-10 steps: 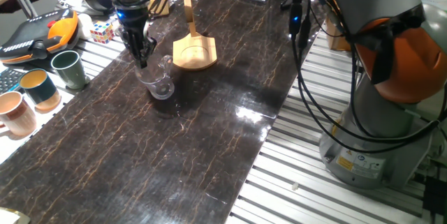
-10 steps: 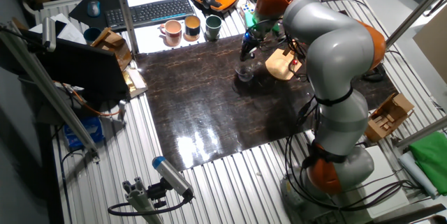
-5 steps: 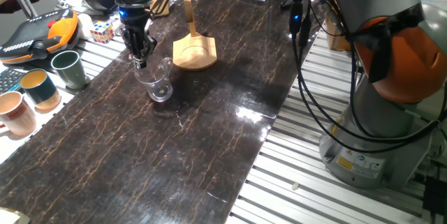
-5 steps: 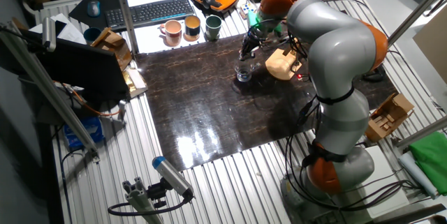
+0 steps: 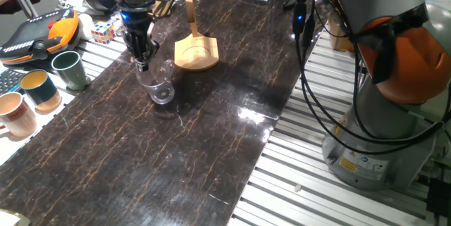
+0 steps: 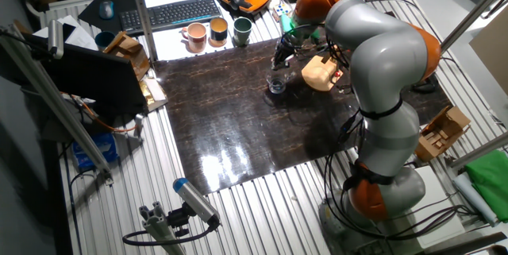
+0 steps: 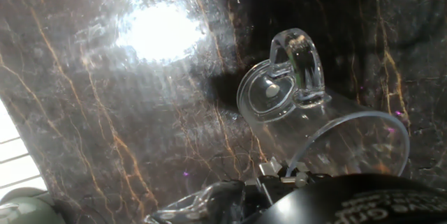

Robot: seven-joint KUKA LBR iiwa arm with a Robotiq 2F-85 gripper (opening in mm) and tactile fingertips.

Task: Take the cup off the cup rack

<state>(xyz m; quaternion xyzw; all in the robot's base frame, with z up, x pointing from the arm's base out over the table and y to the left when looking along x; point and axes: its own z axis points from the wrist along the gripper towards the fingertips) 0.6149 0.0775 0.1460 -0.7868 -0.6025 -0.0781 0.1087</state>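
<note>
While a second ago the cup (image 5: 161, 85) hung slightly higher and just as far from the cup rack (image 5: 195, 48), it now sits under the gripper (image 5: 143, 58), which clasps its rim, on the camera side of the rack and clear of the post. In the hand view the cup (image 7: 307, 112) tilts over the dark table (image 7: 105, 126), its handle loop up; whether it touches is unclear. I judge the removal done, with only setting down left. No writing is readable.
</note>
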